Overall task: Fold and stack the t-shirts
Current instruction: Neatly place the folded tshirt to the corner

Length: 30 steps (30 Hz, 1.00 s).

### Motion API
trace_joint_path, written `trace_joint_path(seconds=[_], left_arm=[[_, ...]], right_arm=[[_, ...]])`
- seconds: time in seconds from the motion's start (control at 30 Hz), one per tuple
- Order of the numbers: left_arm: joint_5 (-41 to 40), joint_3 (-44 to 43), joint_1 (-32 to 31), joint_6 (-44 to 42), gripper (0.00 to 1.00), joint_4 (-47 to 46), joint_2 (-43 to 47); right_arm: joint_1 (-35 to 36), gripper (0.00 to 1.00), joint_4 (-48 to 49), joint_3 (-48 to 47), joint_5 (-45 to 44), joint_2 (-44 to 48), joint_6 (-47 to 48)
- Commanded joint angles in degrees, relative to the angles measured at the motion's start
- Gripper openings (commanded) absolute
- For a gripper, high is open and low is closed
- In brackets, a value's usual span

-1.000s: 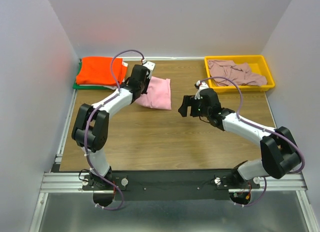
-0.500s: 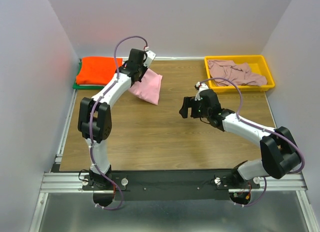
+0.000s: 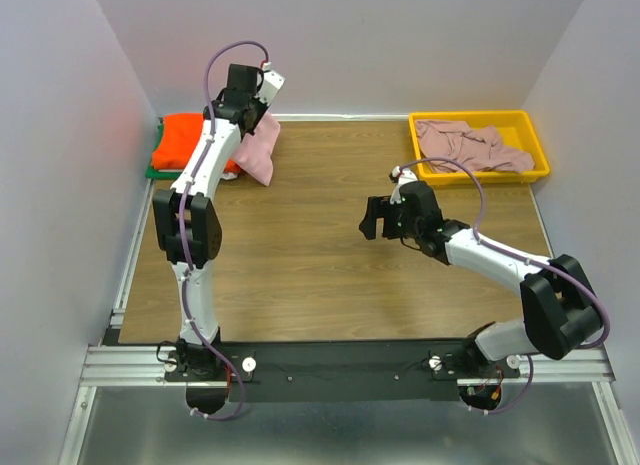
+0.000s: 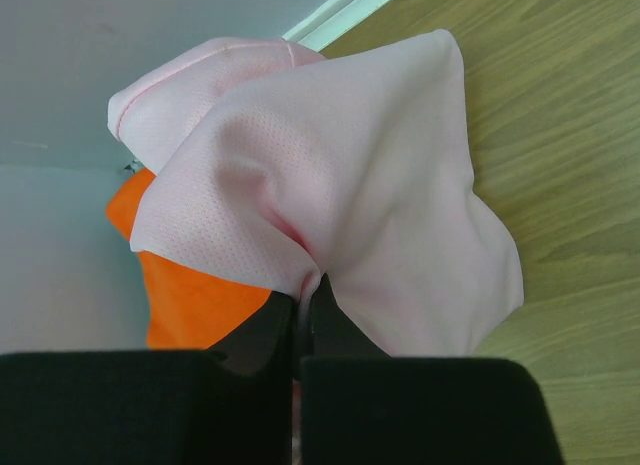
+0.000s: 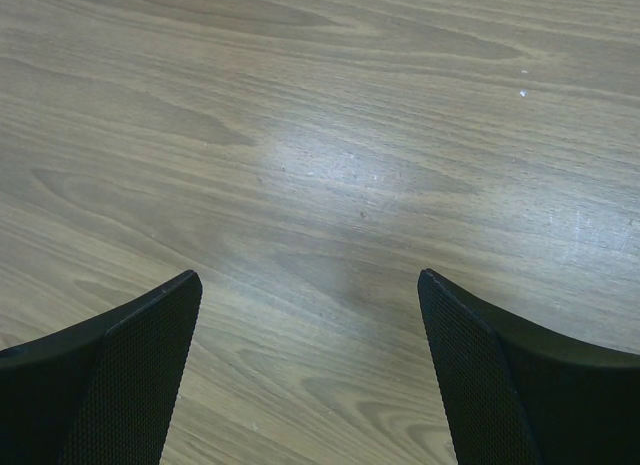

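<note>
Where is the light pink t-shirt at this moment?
In the top external view, the light pink t-shirt hangs pinched in the left gripper at the far-left corner of the table, beside the folded orange t-shirt.

Wood table (image 3: 330, 275) | far-left corner — green tee (image 3: 153, 171), orange tee (image 3: 190, 140) on it | far-right corner — yellow tray (image 3: 478, 176)

Left pincer (image 4: 301, 300) swung pink t-shirt (image 4: 350, 185) leftward

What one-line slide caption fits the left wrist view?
Left end effector shut on the bunched light pink t-shirt, orange t-shirt and wooden table beyond.
</note>
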<state>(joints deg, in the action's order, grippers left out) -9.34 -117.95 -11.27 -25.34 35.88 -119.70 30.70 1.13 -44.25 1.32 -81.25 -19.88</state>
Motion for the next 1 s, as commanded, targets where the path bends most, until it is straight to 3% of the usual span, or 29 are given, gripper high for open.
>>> trace_joint_path(seconds=[0.0,0.6,0.97], left_arm=[[2.3,-4.3,1.1,-2.2,0.0,5.6,-0.9],[4.3,-13.2,5.1,-3.4,0.0,7.3,1.2],[4.6,-13.4,6.4,-4.2,0.0,5.4,3.3]], right_arm=[[0.4,0.95,-0.6,0.9,0.1,0.8,0.5],[0.4,0.95,-0.2,0.7,2.1,-1.7,-0.1],[0.4,0.95,-0.2,0.5,3.2,-2.9,-0.2]])
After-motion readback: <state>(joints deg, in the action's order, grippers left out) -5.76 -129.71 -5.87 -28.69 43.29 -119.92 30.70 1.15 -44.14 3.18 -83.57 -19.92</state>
